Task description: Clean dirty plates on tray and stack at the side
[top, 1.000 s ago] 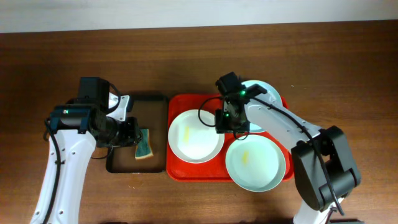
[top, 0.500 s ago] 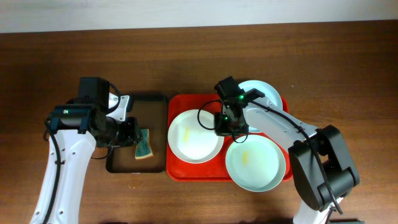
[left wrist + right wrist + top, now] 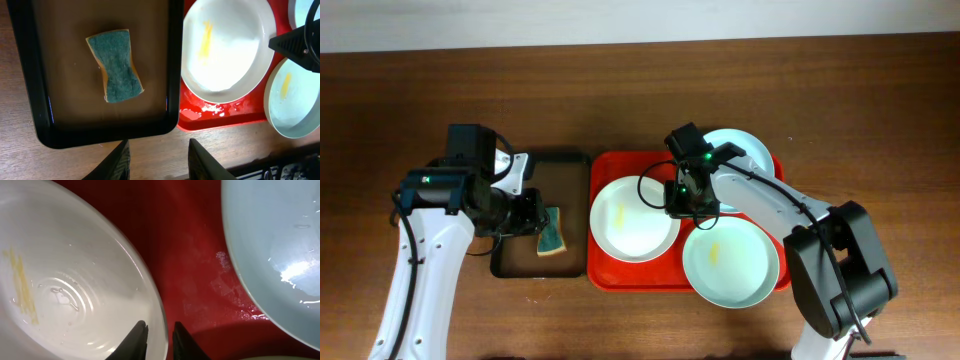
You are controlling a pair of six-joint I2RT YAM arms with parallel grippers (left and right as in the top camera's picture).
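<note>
On the red tray (image 3: 606, 274) lie three plates. A white plate (image 3: 635, 217) with a yellow smear sits at its left. A pale blue-green plate (image 3: 730, 262), also smeared, sits at the front right. The third plate (image 3: 745, 145) at the back right is partly hidden by my right arm. My right gripper (image 3: 680, 200) straddles the white plate's (image 3: 60, 280) right rim, one finger inside and one outside, jaws still part open (image 3: 159, 340). My left gripper (image 3: 160, 162) hangs open and empty, beside the sponge in the overhead view (image 3: 527, 212).
A green-and-yellow sponge (image 3: 115, 65) lies green side up in a black tray (image 3: 550, 180) left of the red tray. Water beads on the red tray floor (image 3: 190, 255) between the plates. Brown wooden table (image 3: 880, 100) surrounds both trays.
My right gripper has stayed at the white plate's rim and its jaws have narrowed. The left arm and the sponge have not moved.
</note>
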